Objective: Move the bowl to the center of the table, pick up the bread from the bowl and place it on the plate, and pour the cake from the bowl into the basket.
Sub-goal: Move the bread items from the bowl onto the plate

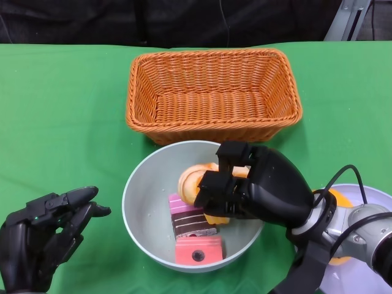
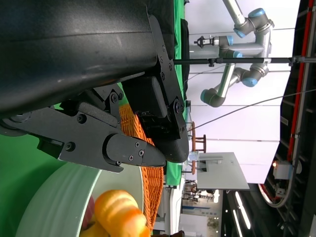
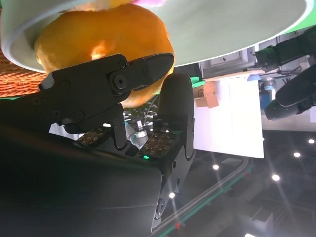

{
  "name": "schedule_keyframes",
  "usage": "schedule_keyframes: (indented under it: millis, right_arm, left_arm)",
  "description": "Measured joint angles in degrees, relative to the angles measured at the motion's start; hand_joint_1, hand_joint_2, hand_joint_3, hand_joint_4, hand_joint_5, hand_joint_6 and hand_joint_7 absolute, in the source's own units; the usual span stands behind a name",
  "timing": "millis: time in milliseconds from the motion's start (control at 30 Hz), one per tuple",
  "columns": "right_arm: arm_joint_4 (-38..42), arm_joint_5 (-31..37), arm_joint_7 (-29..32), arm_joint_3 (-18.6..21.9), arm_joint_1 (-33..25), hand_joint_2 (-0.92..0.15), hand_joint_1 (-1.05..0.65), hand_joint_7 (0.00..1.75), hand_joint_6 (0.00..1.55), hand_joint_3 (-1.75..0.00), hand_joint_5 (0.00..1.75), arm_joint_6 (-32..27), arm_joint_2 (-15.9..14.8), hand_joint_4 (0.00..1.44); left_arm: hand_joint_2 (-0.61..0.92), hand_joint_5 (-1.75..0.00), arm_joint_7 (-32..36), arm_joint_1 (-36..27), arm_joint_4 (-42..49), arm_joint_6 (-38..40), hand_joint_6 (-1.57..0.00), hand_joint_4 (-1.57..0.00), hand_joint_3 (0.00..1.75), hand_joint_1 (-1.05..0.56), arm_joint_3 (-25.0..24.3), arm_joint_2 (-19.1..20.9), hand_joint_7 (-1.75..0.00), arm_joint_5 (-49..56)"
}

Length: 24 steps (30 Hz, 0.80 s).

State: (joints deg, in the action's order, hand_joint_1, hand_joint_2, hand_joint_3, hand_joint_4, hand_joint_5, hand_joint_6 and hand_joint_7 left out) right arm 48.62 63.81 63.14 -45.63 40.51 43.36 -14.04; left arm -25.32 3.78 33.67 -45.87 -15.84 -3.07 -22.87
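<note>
The pale grey bowl (image 1: 138, 184) sits in the middle of the green table, just in front of the wicker basket (image 1: 141, 79). Inside it lie an orange-yellow bread (image 1: 188, 180), a pink-and-chocolate layered cake (image 1: 190, 222) and a pink cake slice (image 1: 199, 250). My right hand (image 1: 257, 184) reaches into the bowl from the right and grips the bread. In the right wrist view its fingers (image 3: 108, 84) press against the bread (image 3: 98, 34) under the bowl's rim (image 3: 222, 29). My left hand (image 1: 46, 229) hovers left of the bowl, fingers apart, holding nothing.
A pale lavender plate (image 1: 370, 199) lies at the lower right, partly hidden by my right forearm; an orange shape shows on it behind the wrist. The basket holds nothing. Green cloth covers the table on both sides.
</note>
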Motion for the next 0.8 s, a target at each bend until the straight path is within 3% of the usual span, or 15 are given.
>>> schedule_keyframes:
  millis: [267, 800]
  right_arm:
    - [-2.9, -0.9, -0.3, 2.2, 0.0, -0.89, -0.26, 0.69, 0.92, 0.0, 1.2, 0.9, -0.6, 0.85]
    - [-8.4, -3.1, -5.3, 6.1, -1.5, -0.9, -0.28, 0.67, 0.92, 0.0, 1.2, 1.1, -2.1, 0.82]
  left_arm:
    - [0.92, -1.0, -0.5, 0.1, 0.8, 0.0, -1.28, -0.84, 0.19, -0.28, -0.1, 0.2, -0.01, -0.3]
    - [0.92, -1.0, -0.5, 0.2, 1.7, -0.1, -1.28, -0.84, 0.17, -0.3, -0.3, 0.3, -0.01, 0.1]
